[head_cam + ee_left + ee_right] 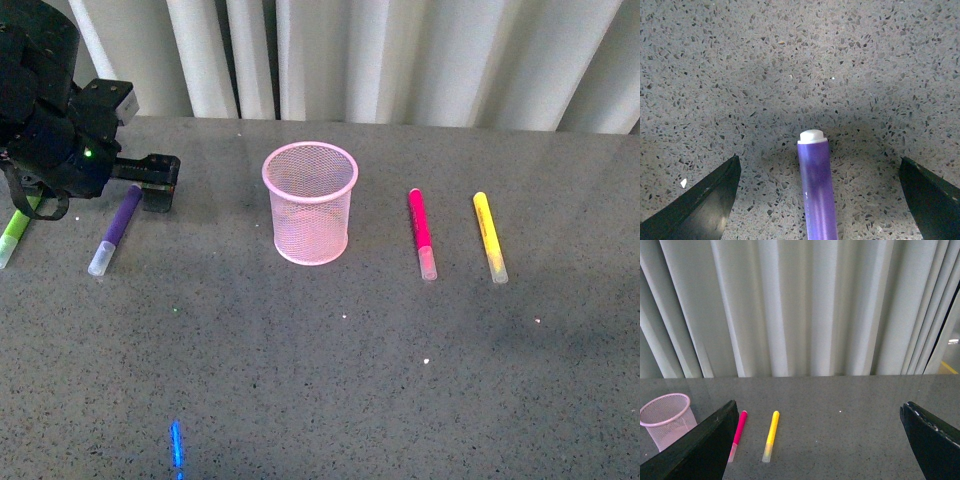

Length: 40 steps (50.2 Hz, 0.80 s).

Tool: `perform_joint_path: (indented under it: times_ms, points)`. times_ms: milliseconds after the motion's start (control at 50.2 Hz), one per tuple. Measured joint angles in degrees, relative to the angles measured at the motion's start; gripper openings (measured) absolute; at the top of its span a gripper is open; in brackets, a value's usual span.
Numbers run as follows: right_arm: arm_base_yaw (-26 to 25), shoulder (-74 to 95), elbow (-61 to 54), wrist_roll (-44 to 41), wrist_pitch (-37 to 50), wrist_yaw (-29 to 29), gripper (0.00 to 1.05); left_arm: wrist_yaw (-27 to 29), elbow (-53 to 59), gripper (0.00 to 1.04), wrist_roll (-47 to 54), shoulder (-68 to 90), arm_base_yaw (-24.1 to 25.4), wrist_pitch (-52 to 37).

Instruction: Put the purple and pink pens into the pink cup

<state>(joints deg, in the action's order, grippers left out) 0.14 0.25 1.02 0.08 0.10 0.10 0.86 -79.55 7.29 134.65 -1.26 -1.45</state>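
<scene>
blue streak [176, 445]: nearest the front camera, low on the table [400, 380]; blurred, cannot tell what.
purple pen [817, 200]: flat on the table, well left of the pink cup [310, 205]; white-plugged end between the left fingers [700, 205], touching neither; other end cut off in the wrist view.
left gripper [818, 162]: spread wide, straddling the pen, gripping nothing.
left arm [45, 110]: black bulk at far left, masking most of the gripper from the front.
pink cup: upright mid-table; partly behind a finger in the right wrist view.
pink pen [421, 228]: flat, right of the cup, apart from it, clear cap toward the camera.
yellow marker [489, 235]: near the pink pen, further right, roughly parallel.
green marker [15, 232]: far left, upper end under the left arm, lower end cut off by the frame edge.
right gripper [819, 407]: spread wide, nothing between the fingers; seen only from its own wrist.
print on barrels: too small to read.
</scene>
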Motion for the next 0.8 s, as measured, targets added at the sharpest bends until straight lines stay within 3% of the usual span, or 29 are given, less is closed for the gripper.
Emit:
perform_joint_path:
  times_ms: [299,717,797]
  points:
    - [0.00,0.00,0.00,0.00,0.00,0.02,0.98,0.09,-1.75,0.98,-0.70,1.31,-0.26,0.68]
    - [0.00,0.00,0.00,0.00,0.00,0.00,0.98,-0.68,-1.33,0.20,-1.60,1.18,-0.33,1.86]
    - [0.00,0.00,0.00,0.00,0.00,0.02,0.98,-0.50,-0.96,0.13,-1.81,0.90,-0.37,1.84]
